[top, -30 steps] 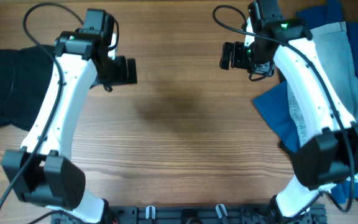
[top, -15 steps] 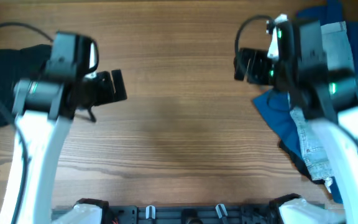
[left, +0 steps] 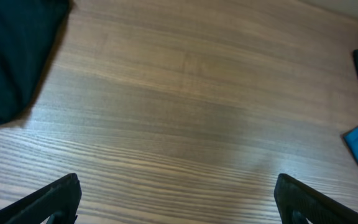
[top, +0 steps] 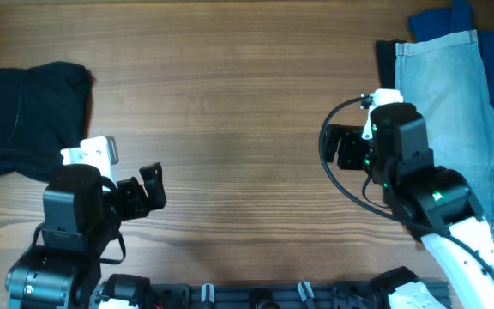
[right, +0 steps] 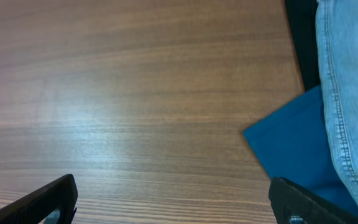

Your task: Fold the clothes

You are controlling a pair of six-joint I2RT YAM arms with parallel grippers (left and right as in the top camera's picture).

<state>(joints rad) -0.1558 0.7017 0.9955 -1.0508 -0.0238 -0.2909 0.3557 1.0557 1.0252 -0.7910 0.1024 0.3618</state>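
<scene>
Jeans (top: 449,112) lengthwise, waistband at near end

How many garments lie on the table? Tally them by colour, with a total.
Black garment, left side: 1
Dark garment edge beside the denim: 1
Light blue denim: 1
Bright blue cloth: 1
Total: 4 visible; more may lie hidden underneath on the right.

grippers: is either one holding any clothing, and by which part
Nothing is held. The left gripper and right gripper are both open above the table.
</scene>
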